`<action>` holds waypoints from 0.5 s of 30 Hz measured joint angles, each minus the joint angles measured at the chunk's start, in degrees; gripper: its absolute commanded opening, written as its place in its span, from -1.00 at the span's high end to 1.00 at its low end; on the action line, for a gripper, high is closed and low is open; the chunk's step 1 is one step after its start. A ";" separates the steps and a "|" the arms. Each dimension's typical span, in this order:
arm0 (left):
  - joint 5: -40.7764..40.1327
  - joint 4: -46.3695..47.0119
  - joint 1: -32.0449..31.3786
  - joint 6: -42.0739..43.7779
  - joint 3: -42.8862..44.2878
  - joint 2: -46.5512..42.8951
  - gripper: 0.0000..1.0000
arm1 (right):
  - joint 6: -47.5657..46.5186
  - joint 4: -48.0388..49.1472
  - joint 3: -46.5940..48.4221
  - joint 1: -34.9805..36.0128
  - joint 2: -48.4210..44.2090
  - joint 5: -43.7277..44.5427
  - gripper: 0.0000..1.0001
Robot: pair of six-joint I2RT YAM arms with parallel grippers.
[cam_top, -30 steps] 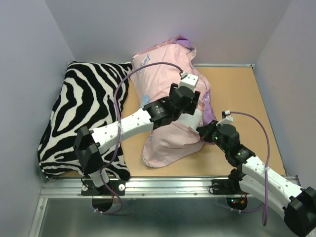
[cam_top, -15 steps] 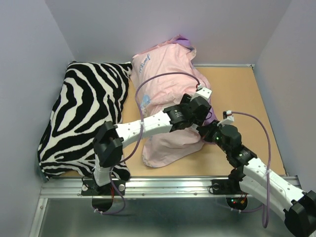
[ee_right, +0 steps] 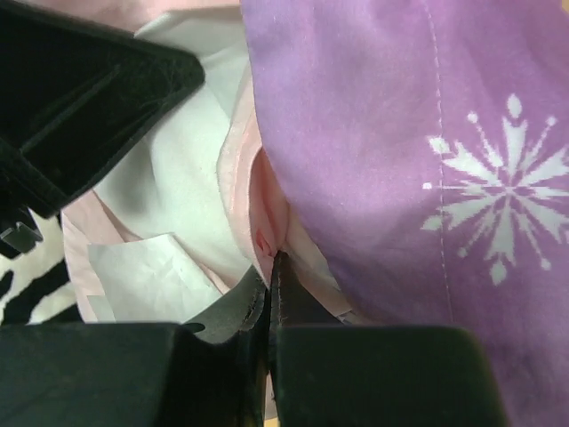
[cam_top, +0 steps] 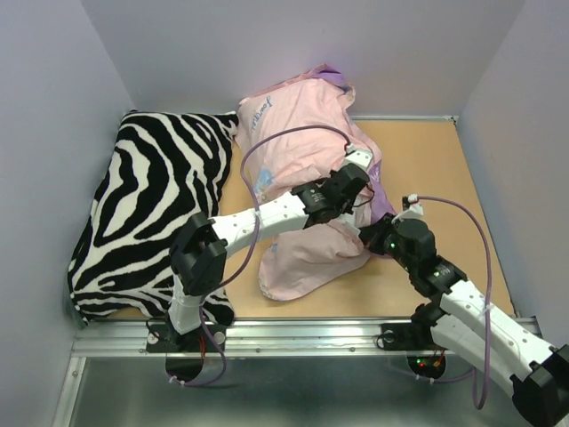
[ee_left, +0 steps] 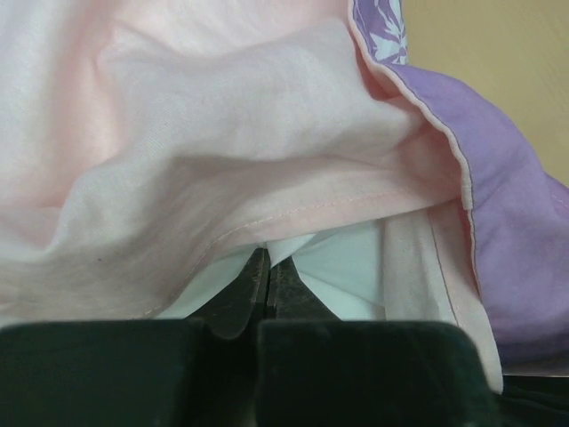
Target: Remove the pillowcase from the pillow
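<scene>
The pillowcase (cam_top: 302,151) lies inside out, pale pink, in the middle of the table, purple at its right edge. At its open right end my left gripper (cam_top: 359,190) reaches in under the pink hem (ee_left: 293,209). It (ee_left: 268,258) is shut, with the white fabric of the pillow (ee_left: 342,267) gathered at its tips. My right gripper (cam_top: 367,234) sits just below and to the right of it. It (ee_right: 274,256) is shut on a pinched fold of the pillowcase's pink hem, beside the purple snowflake side (ee_right: 418,133). White pillow (ee_right: 178,196) shows in the opening.
A black-and-white zebra-striped pillow (cam_top: 151,205) fills the left side and touches the pillowcase. Bare wooden table (cam_top: 436,169) lies to the right. Walls close in on three sides. A metal rail (cam_top: 293,334) runs along the near edge.
My left gripper has moved right and down from on top of the pillowcase to its open end and has shut there. The right gripper has kept its grip and barely moved.
</scene>
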 measured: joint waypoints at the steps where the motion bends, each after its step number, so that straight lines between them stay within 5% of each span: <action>1: 0.04 0.20 0.13 -0.31 -0.22 -0.35 1.00 | 0.13 -2.23 1.75 0.00 0.52 1.18 0.99; 15: 3.72 4.02 7.43 -5.66 -9.94 -18.53 1.00 | 6.01 -28.96 28.22 1.16 4.74 20.26 0.99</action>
